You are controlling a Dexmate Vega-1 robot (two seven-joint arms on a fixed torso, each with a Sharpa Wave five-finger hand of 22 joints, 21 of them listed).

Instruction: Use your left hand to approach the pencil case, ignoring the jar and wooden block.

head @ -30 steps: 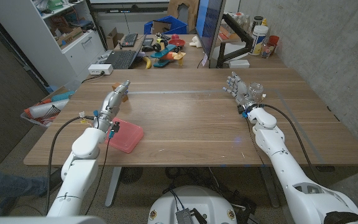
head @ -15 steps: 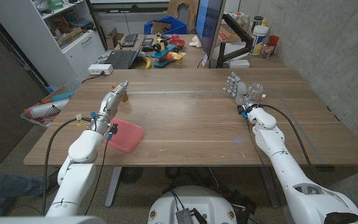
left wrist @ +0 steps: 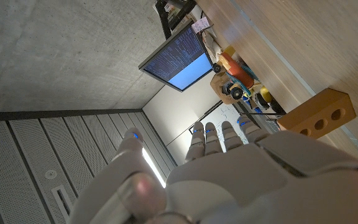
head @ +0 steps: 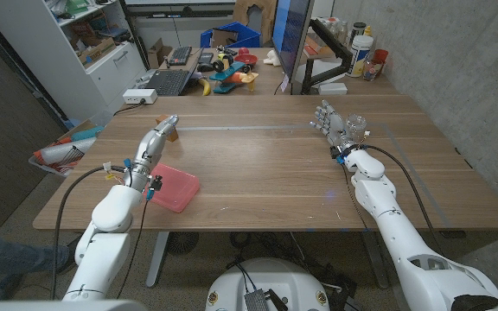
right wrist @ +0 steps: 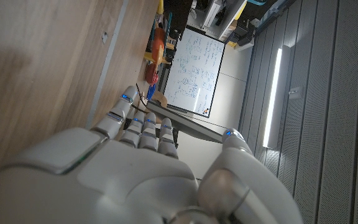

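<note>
— Where is the pencil case (head: 173, 188)?

— On the wooden table (head: 275, 164), at the robot's left, close to the near edge. It lies flat, turned at an angle to the table's edge.

— What does it look like?

— A flat, pinkish-red pouch, roughly rectangular with soft rounded corners. Its surface is plain; I can make out no zip or marking at this size. Part of its near left corner is hidden behind the left wrist.

— And the left hand (head: 161, 132)?

— It is stretched out over the table beyond the case, toward the far side. Its fingers are straight and close side by side, holding nothing. The forearm runs just beside the case's left edge; whether it touches the case I cannot tell.

— What is at its fingertips?

— A wooden block (head: 170, 133), just beside them. In the left wrist view the block (left wrist: 319, 114) is a tan brick with round holes in one face, and the left hand (left wrist: 241, 174) shows its palm side with fingers extended.

— The right hand (head: 329, 119)?

— Upright on the right half of the table, fingers raised and slightly apart, nothing in it. A clear jar (head: 355, 125) stands just beside it. The right wrist view shows the right hand (right wrist: 129, 162) from its palm side, above bare wood.

— How far is the jar from the case?

— Well apart, across the table.
</note>
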